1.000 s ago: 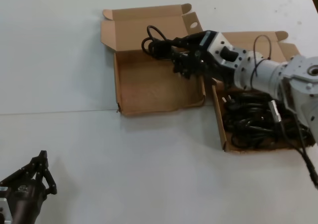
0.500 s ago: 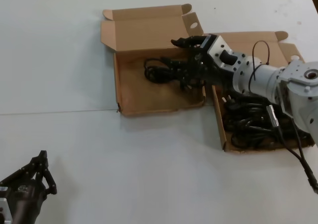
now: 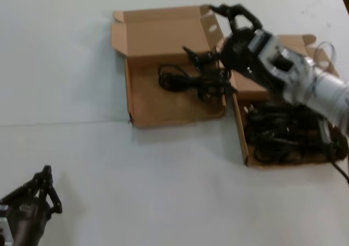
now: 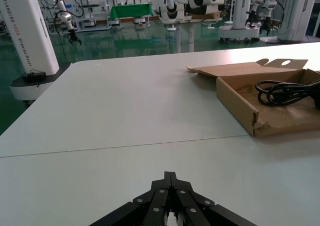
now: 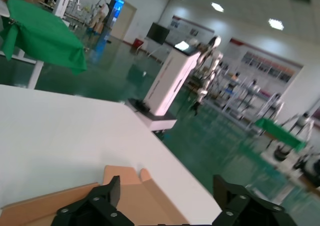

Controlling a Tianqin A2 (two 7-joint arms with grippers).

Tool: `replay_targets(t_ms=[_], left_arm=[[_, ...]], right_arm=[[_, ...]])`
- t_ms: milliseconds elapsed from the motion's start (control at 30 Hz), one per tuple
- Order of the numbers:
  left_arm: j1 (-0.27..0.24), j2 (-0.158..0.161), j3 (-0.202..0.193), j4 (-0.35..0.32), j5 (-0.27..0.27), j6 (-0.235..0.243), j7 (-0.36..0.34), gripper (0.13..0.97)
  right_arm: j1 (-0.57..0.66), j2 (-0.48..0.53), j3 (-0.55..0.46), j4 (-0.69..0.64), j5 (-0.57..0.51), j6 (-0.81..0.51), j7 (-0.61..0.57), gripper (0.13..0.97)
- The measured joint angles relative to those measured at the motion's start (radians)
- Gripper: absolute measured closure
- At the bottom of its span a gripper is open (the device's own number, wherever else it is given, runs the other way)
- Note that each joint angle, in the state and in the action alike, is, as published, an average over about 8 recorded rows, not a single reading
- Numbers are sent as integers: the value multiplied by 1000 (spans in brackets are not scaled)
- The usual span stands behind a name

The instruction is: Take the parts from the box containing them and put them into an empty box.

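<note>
The wavy-fronted cardboard box point(image 3: 143, 101) lies open at the table's far middle, with one black cord bundle point(image 3: 182, 78) lying loose inside near its back right. It also shows in the left wrist view point(image 4: 284, 91), in that box point(image 4: 237, 99). The straight-walled box point(image 3: 240, 139) to its right holds several tangled black cords point(image 3: 281, 131). My right gripper point(image 3: 199, 30) is open and empty, raised above the wavy box's back right corner; in its wrist view the gripper point(image 5: 167, 188) has its jaws wide apart over a lid flap point(image 5: 132, 196). My left gripper point(image 3: 47, 176) is parked shut at the near left.
The white table point(image 3: 163, 169) spreads in front of both boxes. Both lids stand open toward the far side, the wavy box's lid point(image 3: 158, 33) behind the cord. My right arm point(image 3: 305, 82) reaches over the straight-walled box.
My right gripper let the cord bundle go into the wavy-fronted box, opened wide and lifted up and back. The cord now lies on the box floor. The left arm has not moved.
</note>
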Motion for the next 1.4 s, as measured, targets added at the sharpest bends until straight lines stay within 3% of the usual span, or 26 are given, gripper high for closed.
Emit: replay_targets(t_ms=[233, 533, 1067, 1400], left_arm=[[0, 0, 0, 0, 0, 0, 0, 941], [0, 0, 0, 0, 0, 0, 0, 941], [0, 0, 0, 0, 0, 0, 0, 941], [0, 0, 0, 0, 0, 0, 0, 911]], right_arm=[[-224, 81, 49, 291, 37, 58, 0, 373], [-365, 71, 104, 374, 110, 88, 0, 226], [-406, 67, 115, 384, 118, 122, 0, 226], [-479, 60, 134, 403, 129, 185, 0, 129]])
